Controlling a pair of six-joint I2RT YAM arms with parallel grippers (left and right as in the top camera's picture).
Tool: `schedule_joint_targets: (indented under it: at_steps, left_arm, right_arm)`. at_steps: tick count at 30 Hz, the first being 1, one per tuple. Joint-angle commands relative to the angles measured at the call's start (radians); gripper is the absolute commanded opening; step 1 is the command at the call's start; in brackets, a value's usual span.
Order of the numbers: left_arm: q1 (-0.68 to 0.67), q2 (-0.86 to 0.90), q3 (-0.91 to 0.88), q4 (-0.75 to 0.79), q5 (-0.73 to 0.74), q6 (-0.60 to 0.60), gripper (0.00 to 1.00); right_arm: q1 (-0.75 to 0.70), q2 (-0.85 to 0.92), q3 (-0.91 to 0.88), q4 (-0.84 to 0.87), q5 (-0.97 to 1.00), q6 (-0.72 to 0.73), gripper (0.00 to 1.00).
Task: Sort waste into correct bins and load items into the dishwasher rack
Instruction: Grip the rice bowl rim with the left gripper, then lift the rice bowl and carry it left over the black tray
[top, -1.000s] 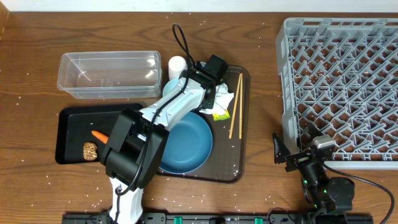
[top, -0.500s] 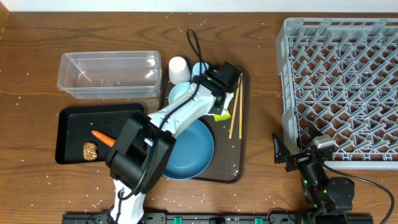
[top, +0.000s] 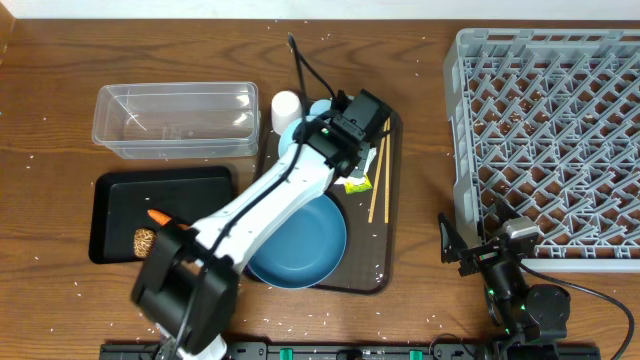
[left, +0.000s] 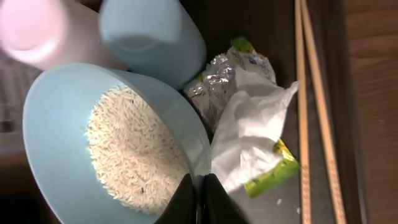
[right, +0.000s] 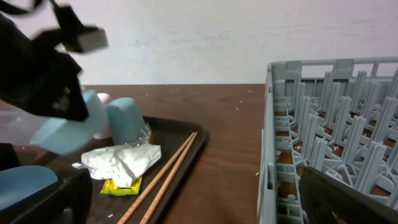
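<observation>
The left gripper pinches the rim of the bowl, which sits beside one wrapper, two cups and two chopsticks. The right gripper is spread and empty.

The left arm lies diagonally over the blue plate and bars the brown tray's left half. The wrapper and chopsticks crowd its right side. A bare strip of table lies open between the tray and the dishwasher rack.
</observation>
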Motion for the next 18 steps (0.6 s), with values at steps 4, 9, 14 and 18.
schedule_joint_targets:
  at_steps: [4,9,14,18]
  left_arm:
    - [0.022,-0.146,-0.001,-0.039,-0.012,-0.088,0.06]
    - [0.119,-0.254,-0.001,-0.122,0.010,-0.221,0.06]
    - [0.307,-0.326,-0.002,-0.214,0.203,-0.231,0.06]
    - [0.465,-0.342,-0.029,-0.238,0.360,-0.227,0.06]
  right_arm:
    - [0.009,-0.004,-0.002,-0.004,0.003,-0.008,0.99]
    - [0.009,-0.004,-0.002,-0.004,0.003,-0.008,0.99]
    - [0.009,-0.004,-0.002,-0.004,0.003,-0.008,0.99]
    - [0.009,-0.004,-0.002,-0.004,0.003,-0.008,0.99]
